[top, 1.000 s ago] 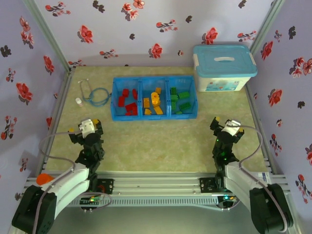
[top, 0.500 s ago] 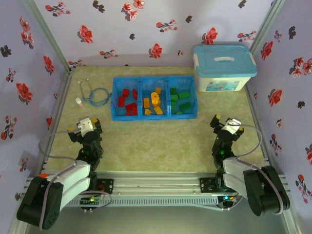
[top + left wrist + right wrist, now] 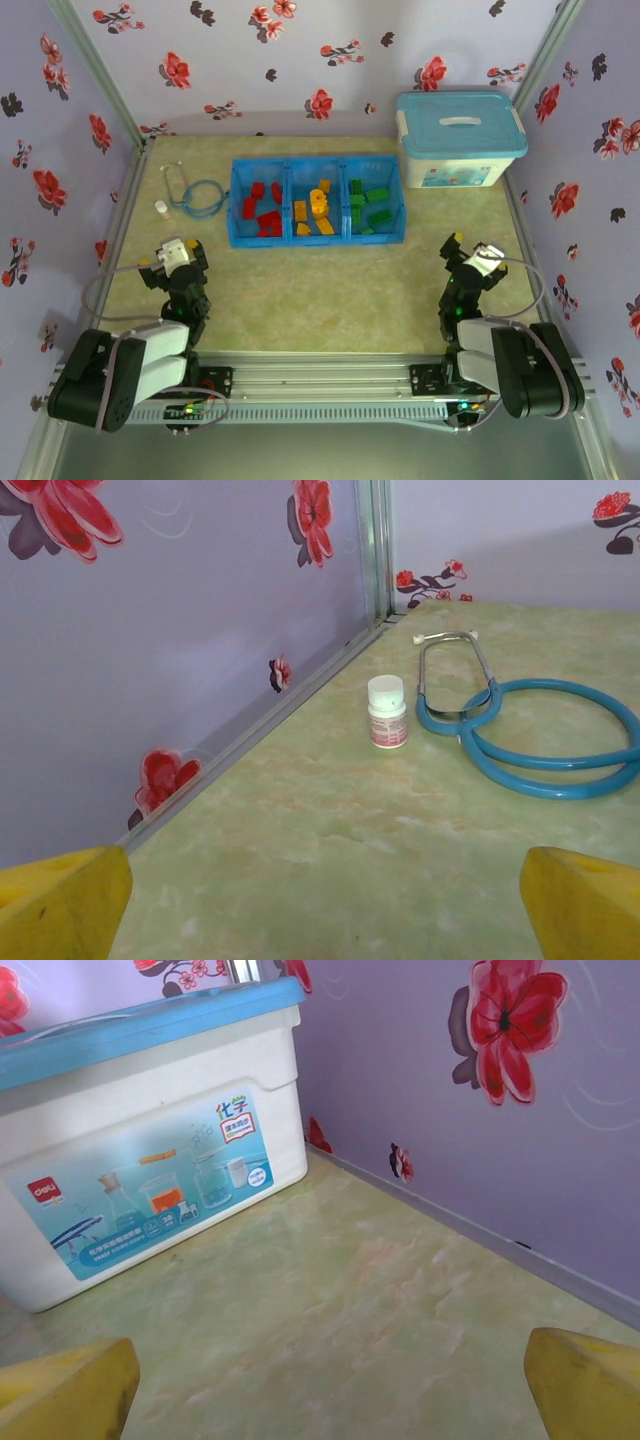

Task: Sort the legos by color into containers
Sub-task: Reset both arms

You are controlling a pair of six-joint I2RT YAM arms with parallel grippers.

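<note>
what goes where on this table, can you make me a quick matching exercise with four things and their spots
1 red legos
2 green legos
3 stethoscope
4 white box

a right compartment of the blue tray
b far right corner
c left compartment of the tray
d left of the tray, beside the small bottle

Pairs: 1-c, 2-a, 3-d, 4-b

Left fingers [image 3: 60, 905], right fingers [image 3: 585, 1385] spread wide, empty
</note>
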